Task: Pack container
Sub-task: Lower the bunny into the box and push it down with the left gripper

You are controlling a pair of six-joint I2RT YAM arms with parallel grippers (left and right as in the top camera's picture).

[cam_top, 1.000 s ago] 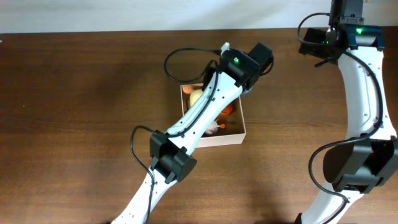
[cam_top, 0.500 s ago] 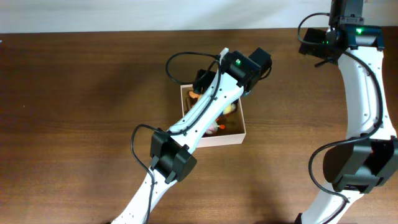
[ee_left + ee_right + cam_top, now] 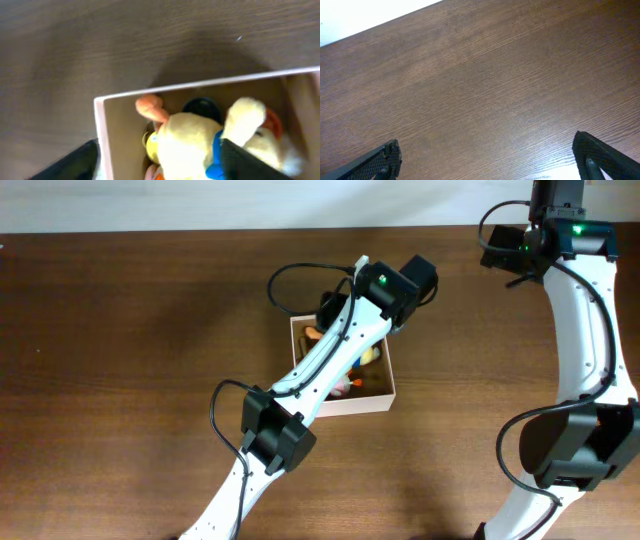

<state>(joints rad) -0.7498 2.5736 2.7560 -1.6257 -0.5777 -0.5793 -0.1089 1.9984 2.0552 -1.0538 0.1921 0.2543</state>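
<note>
The container [image 3: 362, 404], a shallow box with white walls and a tan inside, sits mid-table under my left arm. Its far wall [image 3: 200, 84] crosses the left wrist view. Inside lies a cream plush toy [image 3: 192, 140] with a blue band, among other small toys. My left gripper [image 3: 330, 310] hovers over the box's far left corner. That left gripper [image 3: 160, 164] is open, one finger outside the left wall and the other over the toys, the plush lying loose between them. My right gripper [image 3: 508, 256] hangs at the far right; the right gripper [image 3: 487, 160] is open over bare wood.
More toys fill the box: an orange piece [image 3: 150, 106], a dark round thing [image 3: 202, 106], a yellow one [image 3: 150, 146] and a pink-white one [image 3: 345, 386]. Brown wooden tabletop [image 3: 120, 360] surrounds the box. The table's far edge [image 3: 350, 25] meets a white surface.
My left gripper was shut a second ago and now stands open, still over the same spot. The cream plush now lies in the box. The right arm has not moved.
</note>
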